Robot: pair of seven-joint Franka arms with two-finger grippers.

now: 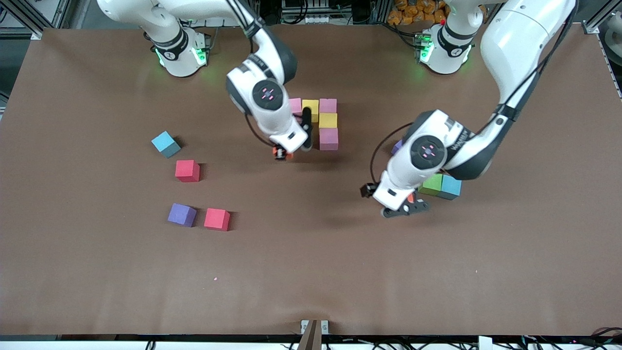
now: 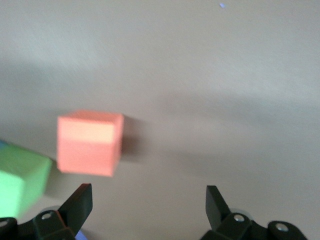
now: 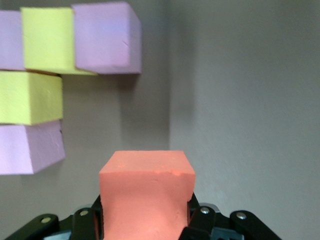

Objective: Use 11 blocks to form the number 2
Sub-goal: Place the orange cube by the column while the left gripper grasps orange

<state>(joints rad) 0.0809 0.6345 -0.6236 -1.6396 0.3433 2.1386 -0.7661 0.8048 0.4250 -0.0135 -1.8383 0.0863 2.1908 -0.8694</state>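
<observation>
Through the left wrist camera I see my left gripper (image 2: 149,207) with its two dark fingers spread wide and nothing between them, hanging over the bare table (image 2: 225,90). An orange block (image 2: 89,142) sits on the table, and just beside it a green block (image 2: 20,182) shows at the frame's edge.

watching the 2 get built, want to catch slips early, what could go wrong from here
The right gripper is shut on an orange foam cube over the table beside the partly built digit; lowering it may nudge the nearest pink foam cube out of line.

The open left gripper hangs by a second orange foam cube that sits close to a green foam cube; closing off-centre may push the green one.
</observation>
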